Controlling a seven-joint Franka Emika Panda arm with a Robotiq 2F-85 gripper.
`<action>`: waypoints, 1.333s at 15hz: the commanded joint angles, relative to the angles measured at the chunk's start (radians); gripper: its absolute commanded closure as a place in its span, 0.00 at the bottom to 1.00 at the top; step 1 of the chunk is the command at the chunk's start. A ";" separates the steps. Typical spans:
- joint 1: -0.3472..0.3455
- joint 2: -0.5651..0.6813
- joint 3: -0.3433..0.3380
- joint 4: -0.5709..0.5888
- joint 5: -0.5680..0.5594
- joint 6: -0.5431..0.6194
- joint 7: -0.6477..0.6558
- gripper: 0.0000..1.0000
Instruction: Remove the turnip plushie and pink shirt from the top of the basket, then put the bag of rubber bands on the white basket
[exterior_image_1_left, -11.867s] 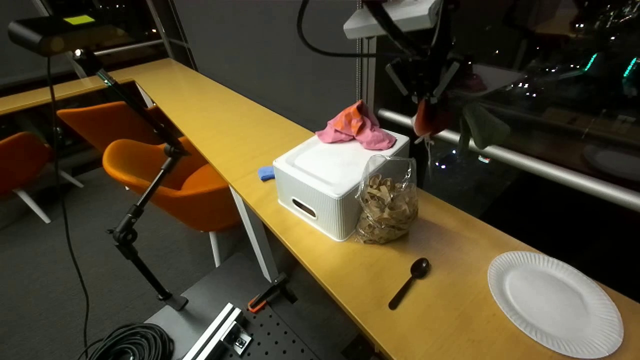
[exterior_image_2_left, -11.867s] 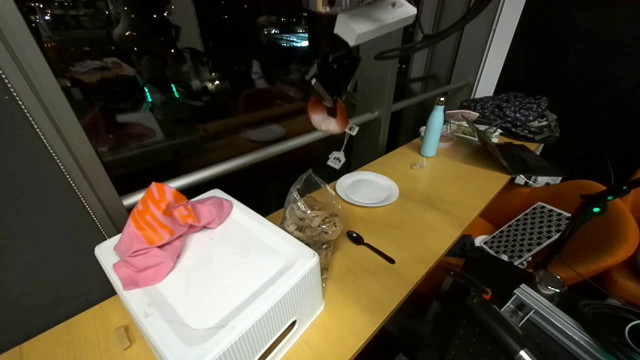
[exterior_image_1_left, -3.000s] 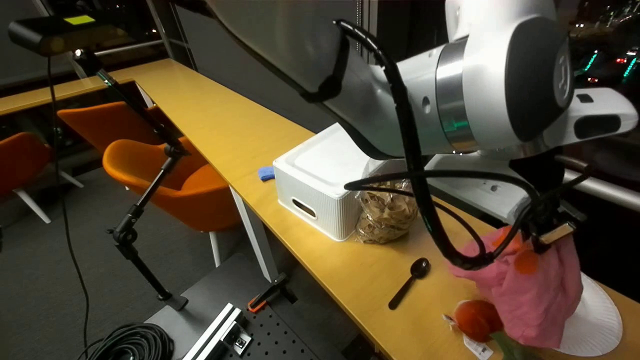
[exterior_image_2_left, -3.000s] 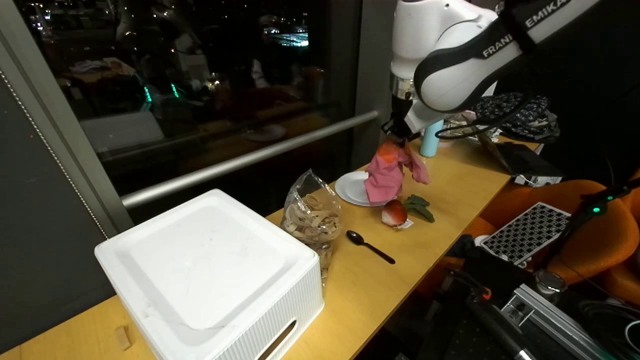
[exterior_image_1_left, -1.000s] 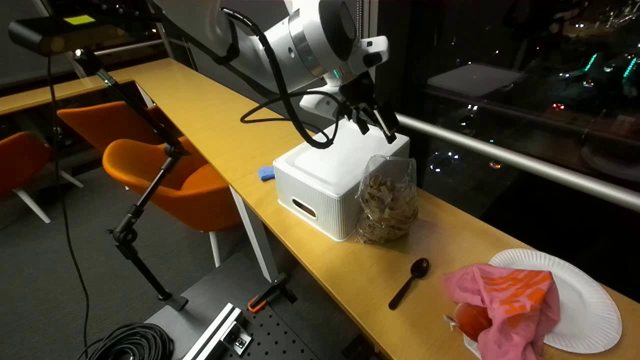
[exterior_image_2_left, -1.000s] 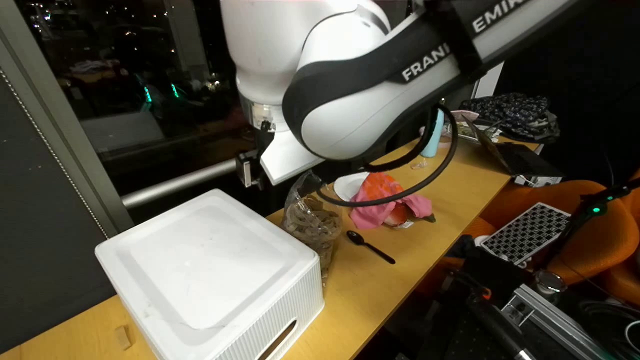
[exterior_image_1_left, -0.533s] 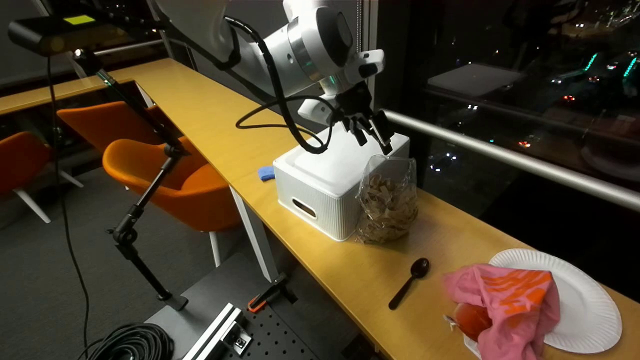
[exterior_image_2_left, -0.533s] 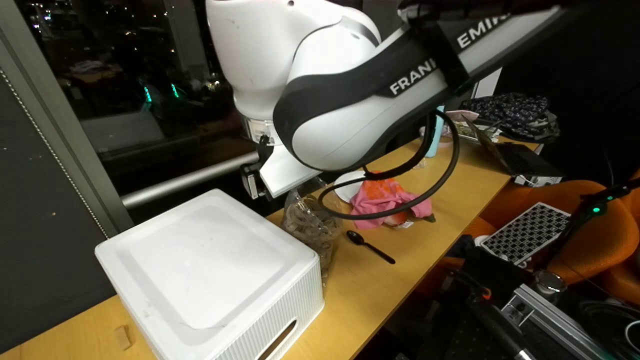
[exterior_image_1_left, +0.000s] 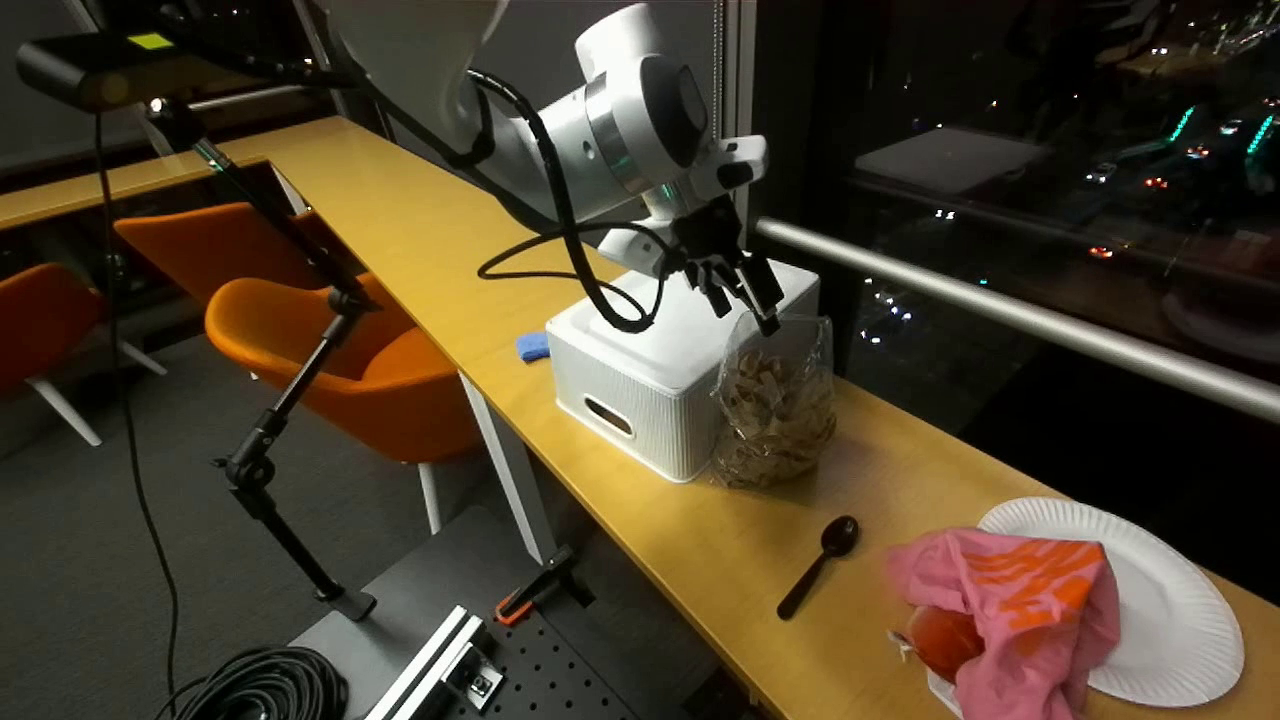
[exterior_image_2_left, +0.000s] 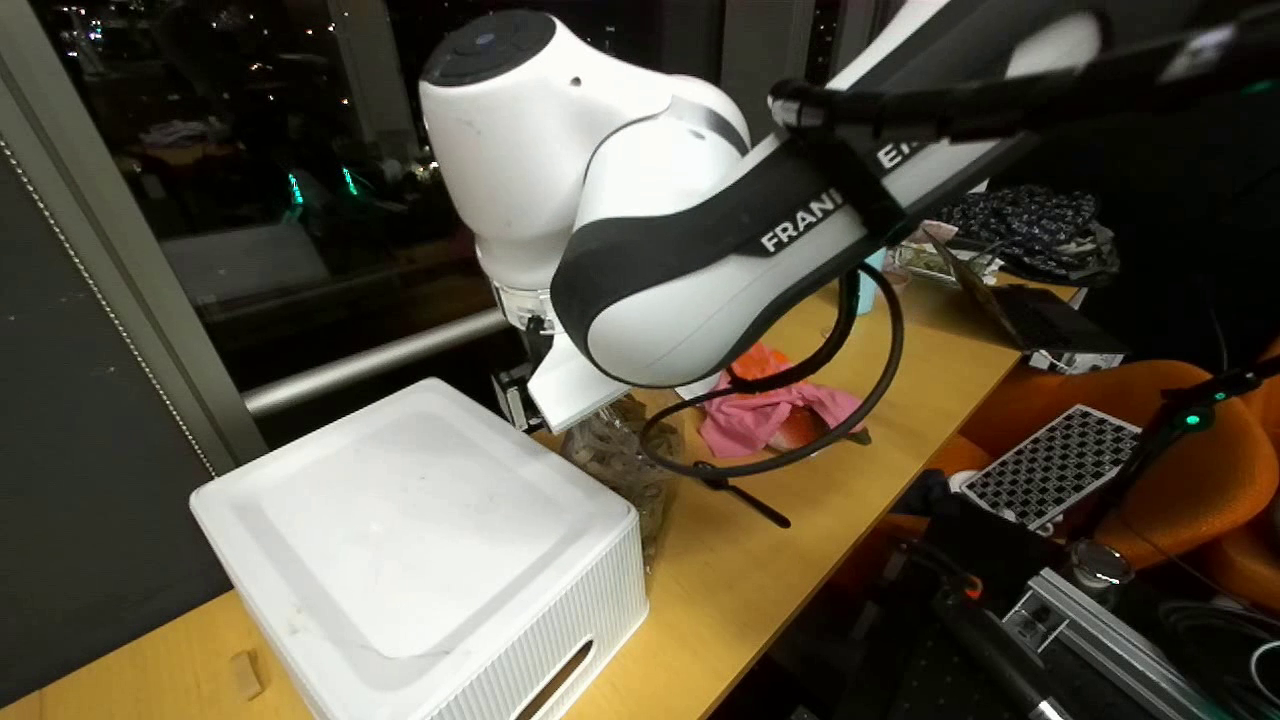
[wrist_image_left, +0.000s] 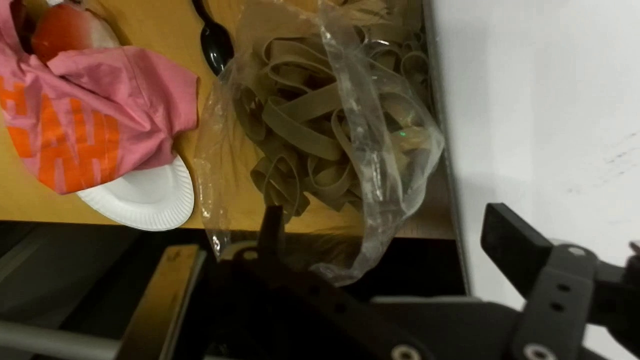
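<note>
The bag of rubber bands (exterior_image_1_left: 775, 410) stands upright on the table against the side of the white basket (exterior_image_1_left: 645, 345), whose top is bare. My gripper (wrist_image_left: 384, 220) is open above the bag. In the wrist view one finger (wrist_image_left: 272, 225) is beside the clear plastic and the other over the basket's lid; I cannot tell whether plastic touches a finger. The pink shirt (exterior_image_1_left: 1040, 590) lies crumpled on the table, partly over the white plate and the turnip plushie (exterior_image_1_left: 943, 640). In an exterior view the arm hides the upper bag (exterior_image_2_left: 620, 455).
A black spoon (exterior_image_1_left: 825, 565) lies between the bag and the shirt. The white plate (exterior_image_1_left: 1180, 630) is partway along the table, beyond the spoon. A metal rail (exterior_image_1_left: 1000, 300) runs along the window behind the table. A blue item (exterior_image_1_left: 532, 347) sits beside the basket.
Earlier the gripper held the plushie, then the shirt off the basket; both now lie on the table by the plate. In the last second the open gripper has lowered toward the bag.
</note>
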 joint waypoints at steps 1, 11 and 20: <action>0.028 -0.018 -0.027 -0.020 -0.016 -0.012 0.027 0.00; 0.021 -0.120 -0.036 -0.125 -0.027 -0.084 0.030 0.00; -0.040 -0.151 -0.033 -0.181 -0.123 -0.063 0.069 0.00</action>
